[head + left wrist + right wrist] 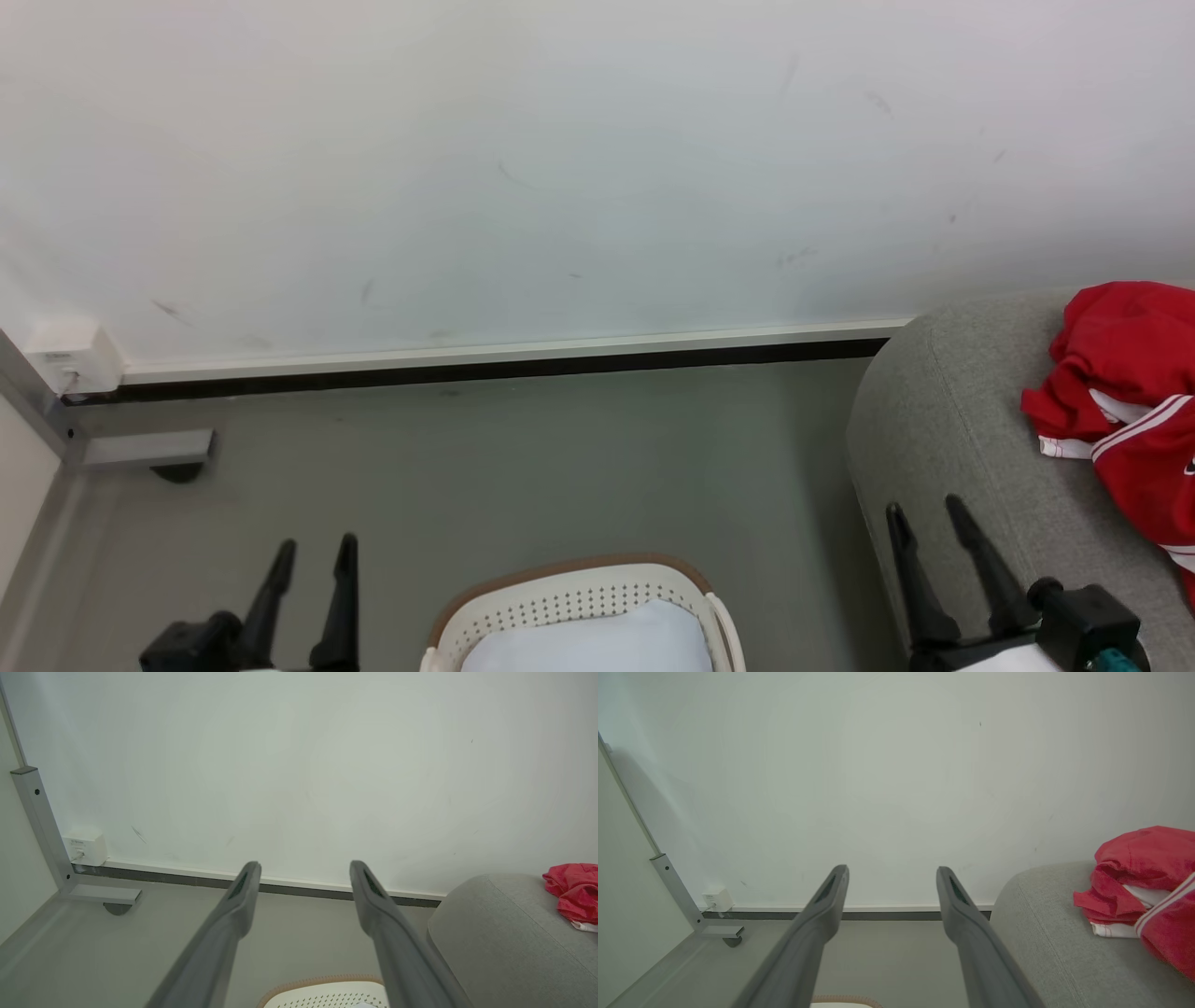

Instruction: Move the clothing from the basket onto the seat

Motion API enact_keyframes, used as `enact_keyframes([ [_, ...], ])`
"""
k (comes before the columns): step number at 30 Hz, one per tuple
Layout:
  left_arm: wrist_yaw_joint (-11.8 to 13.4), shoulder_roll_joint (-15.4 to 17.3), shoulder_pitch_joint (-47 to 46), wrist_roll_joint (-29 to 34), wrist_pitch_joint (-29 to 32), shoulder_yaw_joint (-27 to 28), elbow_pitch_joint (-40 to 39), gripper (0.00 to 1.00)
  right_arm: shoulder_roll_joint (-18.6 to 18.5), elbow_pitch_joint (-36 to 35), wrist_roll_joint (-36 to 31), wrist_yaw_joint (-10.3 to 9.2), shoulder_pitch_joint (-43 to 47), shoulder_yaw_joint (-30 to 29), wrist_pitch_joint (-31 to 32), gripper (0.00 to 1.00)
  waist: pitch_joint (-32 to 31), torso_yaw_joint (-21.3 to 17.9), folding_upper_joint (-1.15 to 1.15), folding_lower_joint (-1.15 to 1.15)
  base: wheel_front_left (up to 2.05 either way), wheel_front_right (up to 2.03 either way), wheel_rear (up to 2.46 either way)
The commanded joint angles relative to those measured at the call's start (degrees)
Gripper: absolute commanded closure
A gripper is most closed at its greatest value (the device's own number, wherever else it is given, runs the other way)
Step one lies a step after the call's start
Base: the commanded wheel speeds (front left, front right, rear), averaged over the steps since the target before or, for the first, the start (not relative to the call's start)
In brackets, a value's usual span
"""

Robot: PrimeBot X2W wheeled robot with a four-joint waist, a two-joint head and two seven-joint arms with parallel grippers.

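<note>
Hovering with our left gripper (316, 546) and right gripper (924, 509) both spread wide, nothing between the fingers.
We see the basket (579, 566) on the grey floor (560, 467) near us, between the two grippers, with a white cloth (597, 642) lying inside it. To the right stands the seat (943, 420), and the red clothing (1120, 373) with white stripes lies bunched on its top at the right edge. Beyond the floor, on the far side, rises a pale wall (597, 168).
</note>
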Motion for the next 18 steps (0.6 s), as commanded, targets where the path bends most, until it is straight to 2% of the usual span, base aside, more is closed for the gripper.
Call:
enact_keyframes([
  [1,0.0,-0.08,0.13,-0.01,0.02,-0.04,0.27,1.0,0.07,0.21,0.01,0.0,0.2,0.02,0.01,1.0,0.0,0.0,0.0,0.0,0.0,0.0,0.0],
  [3,0.0,-0.43,0.88,-0.06,0.09,-0.18,1.31,1.0,0.33,1.18,0.06,0.0,1.12,0.2,0.04,1.0,0.0,0.0,0.0,0.0,0.0,0.0,0.0],
  [18,-0.2,-0.95,-0.4,-15.16,4.51,1.42,1.01,1.0,0.2,0.61,14.94,-0.02,0.68,-2.71,3.88,1.0,0.21,0.35,0.0,0.0,0.0,0.0,0.0],
])
